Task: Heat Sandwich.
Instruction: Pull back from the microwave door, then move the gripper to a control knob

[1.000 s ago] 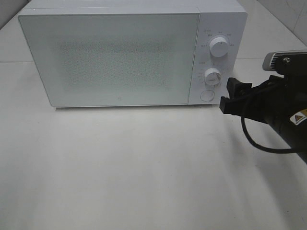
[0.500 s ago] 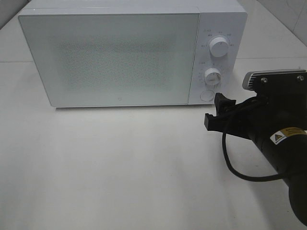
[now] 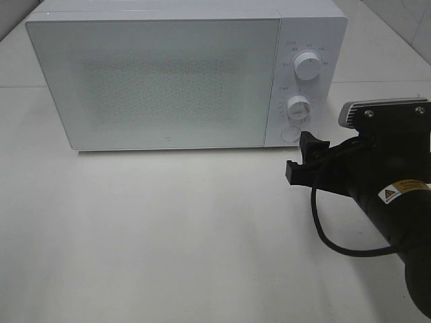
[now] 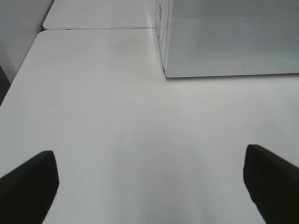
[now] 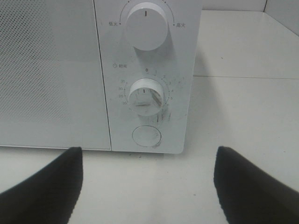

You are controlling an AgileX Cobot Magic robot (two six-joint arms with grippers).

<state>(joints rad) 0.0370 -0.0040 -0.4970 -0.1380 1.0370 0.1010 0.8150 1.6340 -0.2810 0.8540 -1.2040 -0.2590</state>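
A white microwave (image 3: pixel 155 81) stands at the back of the white table with its door shut. The sandwich is out of view. My right gripper (image 3: pixel 302 153) is open and empty, just in front of the control panel, facing the round door button (image 5: pixel 147 136) below the timer knob (image 5: pixel 146 95) and the power knob (image 5: pixel 146 25). Its fingertips (image 5: pixel 42 191) show wide apart in the right wrist view. My left gripper (image 4: pixel 149 186) is open and empty over bare table, left of the microwave's front corner (image 4: pixel 166 74). The left arm does not show in the exterior view.
The microwave's panel also shows in the exterior view, with two knobs (image 3: pixel 308 66) and the round button (image 3: pixel 290 134). A seam between two tabletops (image 4: pixel 98 29) runs behind the left side. A black cable (image 3: pixel 337 235) loops under the right arm.
My right arm has moved left and toward the camera, bringing the gripper lower in front of the panel's round button. Over the last half second it has barely moved.
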